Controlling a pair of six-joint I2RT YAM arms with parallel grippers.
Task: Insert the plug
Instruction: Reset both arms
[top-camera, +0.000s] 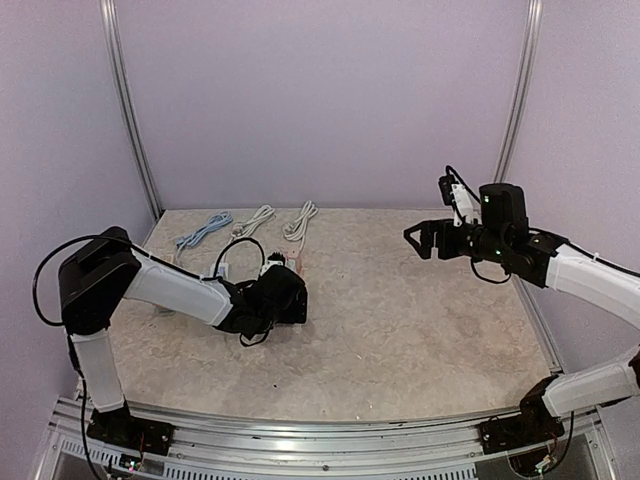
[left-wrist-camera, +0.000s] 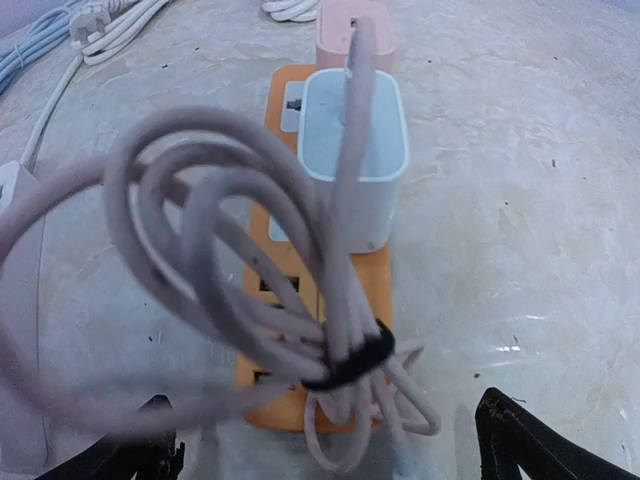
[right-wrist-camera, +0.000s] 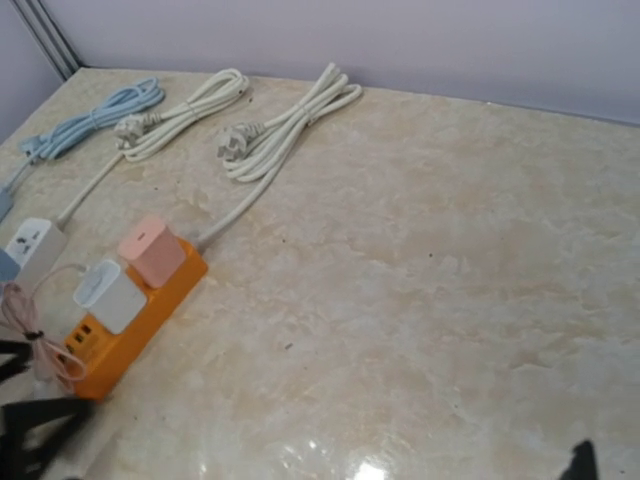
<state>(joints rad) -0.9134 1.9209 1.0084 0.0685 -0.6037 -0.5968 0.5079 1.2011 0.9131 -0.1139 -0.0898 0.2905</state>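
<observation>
A white plug (left-wrist-camera: 352, 150) stands upright on the orange power strip (left-wrist-camera: 370, 290), its base against the strip's face. A pink plug (left-wrist-camera: 352, 35) sits just beyond it. The white plug's pale cable (left-wrist-camera: 210, 260), coiled and bound by a black tie (left-wrist-camera: 352, 362), lies over the strip's near end. My left gripper (left-wrist-camera: 330, 455) is open, its fingers (left-wrist-camera: 530, 440) spread wide on either side of the coil and touching nothing. It hovers low at the strip (top-camera: 284, 262). My right gripper (top-camera: 425, 240) hangs open and raised at the far right, holding nothing.
A white power strip (right-wrist-camera: 35, 240) lies left of the orange one. A blue cable (right-wrist-camera: 100, 115) and two white cables (right-wrist-camera: 190, 105) (right-wrist-camera: 290, 115) lie bundled along the back wall. Bare marbled table (right-wrist-camera: 430, 300) stretches to the right.
</observation>
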